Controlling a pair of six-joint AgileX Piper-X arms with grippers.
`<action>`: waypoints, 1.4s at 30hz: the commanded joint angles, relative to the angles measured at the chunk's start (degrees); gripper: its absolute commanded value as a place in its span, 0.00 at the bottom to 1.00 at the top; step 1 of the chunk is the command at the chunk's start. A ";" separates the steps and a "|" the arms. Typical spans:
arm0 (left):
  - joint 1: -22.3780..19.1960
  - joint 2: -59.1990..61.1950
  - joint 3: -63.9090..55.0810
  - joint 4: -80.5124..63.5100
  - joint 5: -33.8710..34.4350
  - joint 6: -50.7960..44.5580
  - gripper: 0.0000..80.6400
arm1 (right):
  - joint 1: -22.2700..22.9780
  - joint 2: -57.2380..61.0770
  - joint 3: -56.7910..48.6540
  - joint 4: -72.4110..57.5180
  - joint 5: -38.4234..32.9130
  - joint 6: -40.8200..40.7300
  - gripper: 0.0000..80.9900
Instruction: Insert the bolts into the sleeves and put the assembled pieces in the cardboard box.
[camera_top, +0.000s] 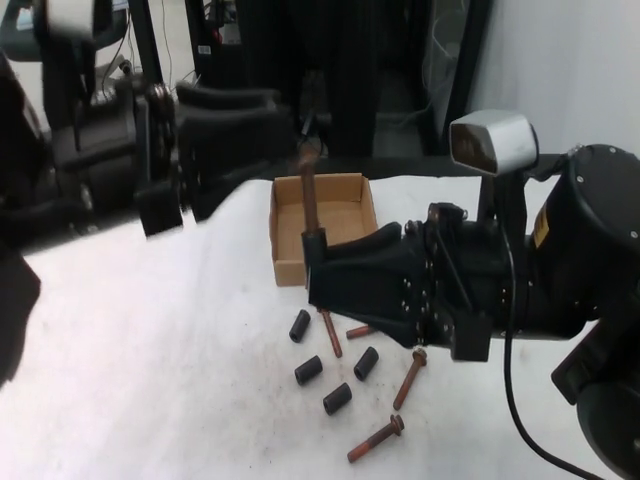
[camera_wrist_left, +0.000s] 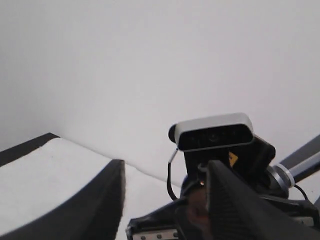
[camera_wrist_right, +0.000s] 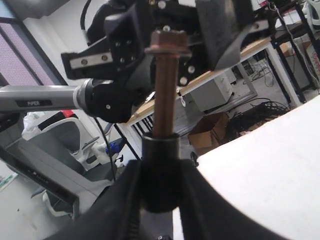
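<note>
The right gripper (camera_wrist_right: 160, 197) is clamped on one black sleeve (camera_wrist_right: 160, 160), with one coppery bolt (camera_wrist_right: 165, 85) standing partly inside it, head up, raised near the cardboard box (camera_top: 288, 268). The left gripper (camera_wrist_left: 164, 170) is spread wide and holds nothing, close to the bolt's head. Four loose sleeves (camera_top: 308, 370) and four loose bolts (camera_top: 376, 438) lie on the white bench (camera_top: 150, 350) before the box, with open bench to their left

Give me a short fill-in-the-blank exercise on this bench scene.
1. The ____ end effector is shut on a black sleeve.
2. A ____ stands in that sleeve.
3. ____ loose sleeves lie on the bench.
Missing words: right; bolt; four.
</note>
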 joint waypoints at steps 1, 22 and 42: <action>0.87 0.01 -0.85 0.55 0.07 -0.56 0.57 | 0.08 -0.69 -0.44 -0.86 -2.10 -0.26 0.01; 10.82 0.01 -0.85 6.51 -1.24 8.07 0.00 | -4.88 -0.69 -4.81 3.11 -0.55 -0.26 0.01; 7.42 -8.64 0.19 57.47 -32.17 37.13 0.00 | -9.10 28.95 -52.65 78.76 41.79 -41.89 0.01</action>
